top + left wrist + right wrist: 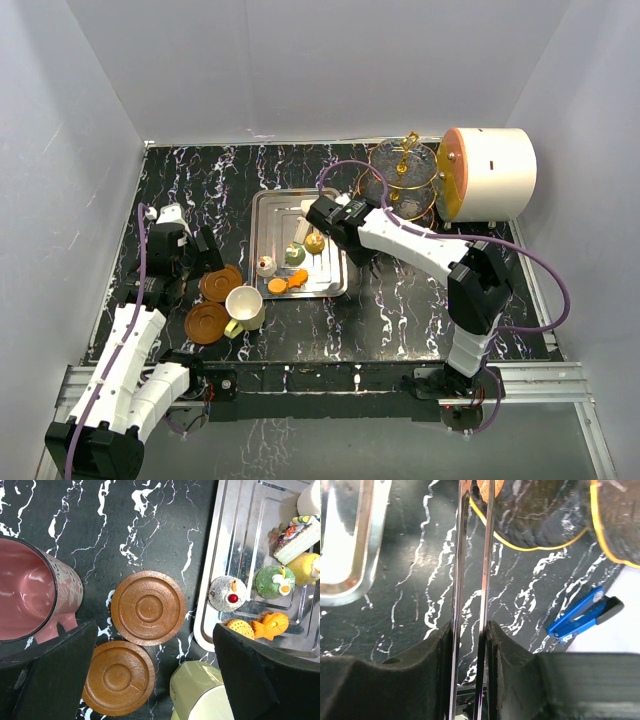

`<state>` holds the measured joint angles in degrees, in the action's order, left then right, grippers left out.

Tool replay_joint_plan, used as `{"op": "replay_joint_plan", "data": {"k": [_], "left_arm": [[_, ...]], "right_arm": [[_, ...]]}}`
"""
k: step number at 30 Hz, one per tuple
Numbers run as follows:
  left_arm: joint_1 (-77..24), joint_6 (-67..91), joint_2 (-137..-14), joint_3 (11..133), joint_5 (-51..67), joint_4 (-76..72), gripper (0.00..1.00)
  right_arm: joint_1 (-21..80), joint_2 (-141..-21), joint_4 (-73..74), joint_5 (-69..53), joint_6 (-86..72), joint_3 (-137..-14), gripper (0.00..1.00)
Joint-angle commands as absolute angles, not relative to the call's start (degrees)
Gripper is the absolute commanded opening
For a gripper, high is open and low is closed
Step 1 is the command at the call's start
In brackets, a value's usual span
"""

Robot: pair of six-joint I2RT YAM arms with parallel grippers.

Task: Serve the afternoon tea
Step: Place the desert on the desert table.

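R tool (470, 630) pinched steel tongs (472, 555) shut, prob. to lift cakes (227, 594) off tray (235, 510) w/o squashing; L tool (157, 675) wide above saucers (148, 607), ready for grab.

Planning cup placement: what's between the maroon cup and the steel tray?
One brown saucer; the second saucer sits right beside it, off that line. The rest is bare black tabletop. Clearest in the left wrist view.

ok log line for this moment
left end effector open over saucers | right end effector shut on tongs | cakes on tray
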<state>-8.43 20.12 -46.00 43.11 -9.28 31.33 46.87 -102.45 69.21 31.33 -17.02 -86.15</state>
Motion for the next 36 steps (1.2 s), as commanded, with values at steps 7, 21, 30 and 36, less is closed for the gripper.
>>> {"op": "replay_joint_plan", "data": {"k": [7, 21, 30, 36], "left_arm": [[-8.3, 20.0, -45.4, 42.7, -9.5, 30.9, 0.99], [-8.3, 19.9, -45.7, 42.7, -9.3, 31.0, 0.99], [-8.3, 20.0, -45.7, 42.7, -9.5, 31.1, 0.99], [-8.3, 20.0, -45.8, 42.6, -9.7, 31.0, 0.99]], "right_arm": [[46.8, -95.9, 65.9, 22.9, -17.4, -87.5, 0.29], [46.2, -92.8, 64.7, 21.1, -19.4, -88.5, 0.31], [43.5, -90.7, 61.8, 19.4, -20.9, -88.6, 0.28], [42.2, -91.2, 60.0, 19.3, -20.2, -85.4, 0.26]]}}
